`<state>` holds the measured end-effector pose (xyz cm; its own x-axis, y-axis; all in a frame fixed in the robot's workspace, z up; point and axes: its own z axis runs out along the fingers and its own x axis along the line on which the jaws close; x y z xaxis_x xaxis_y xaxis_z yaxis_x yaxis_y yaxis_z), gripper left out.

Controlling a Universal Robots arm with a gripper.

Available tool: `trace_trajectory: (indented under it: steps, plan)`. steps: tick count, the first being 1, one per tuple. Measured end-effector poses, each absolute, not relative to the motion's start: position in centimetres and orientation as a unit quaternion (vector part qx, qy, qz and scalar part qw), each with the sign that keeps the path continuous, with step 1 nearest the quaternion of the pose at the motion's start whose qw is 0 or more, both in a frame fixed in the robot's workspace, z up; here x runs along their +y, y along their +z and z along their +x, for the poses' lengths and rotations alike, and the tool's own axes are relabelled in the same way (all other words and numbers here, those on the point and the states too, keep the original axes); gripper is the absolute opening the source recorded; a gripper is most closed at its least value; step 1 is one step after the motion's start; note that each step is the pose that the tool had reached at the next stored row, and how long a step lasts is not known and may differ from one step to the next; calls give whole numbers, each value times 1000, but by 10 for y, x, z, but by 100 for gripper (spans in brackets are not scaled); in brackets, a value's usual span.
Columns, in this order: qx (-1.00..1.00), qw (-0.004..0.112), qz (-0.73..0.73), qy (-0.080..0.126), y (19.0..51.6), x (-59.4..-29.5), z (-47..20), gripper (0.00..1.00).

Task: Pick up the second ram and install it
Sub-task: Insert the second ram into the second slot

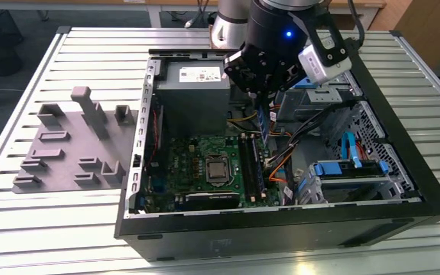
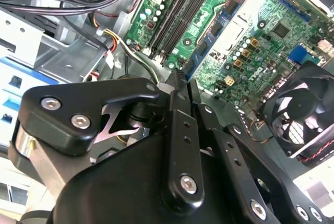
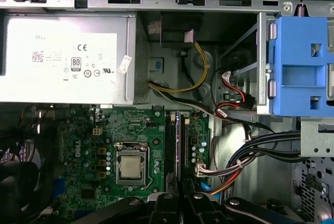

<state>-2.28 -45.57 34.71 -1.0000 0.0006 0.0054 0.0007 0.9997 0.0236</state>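
The pincer (image 1: pixel 261 97) hangs inside the open computer case (image 1: pixel 403 189), closed edge-on upon the second ram (image 1: pixel 262 123), a slim blue stick held upright just above the black memory slots (image 1: pixel 252 166) of the green motherboard (image 1: pixel 197 166).

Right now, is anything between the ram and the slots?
Nothing visible. The ram, held in the gripper, hangs edge-on over the black slots; the cables lie off to one side, not across them.
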Motion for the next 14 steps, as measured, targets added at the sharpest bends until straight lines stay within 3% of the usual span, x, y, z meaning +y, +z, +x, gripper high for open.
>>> trace_trajectory:
  steps: [14]
  plan:
    - [-1000,3,0,-11,343,-456,-23,14]
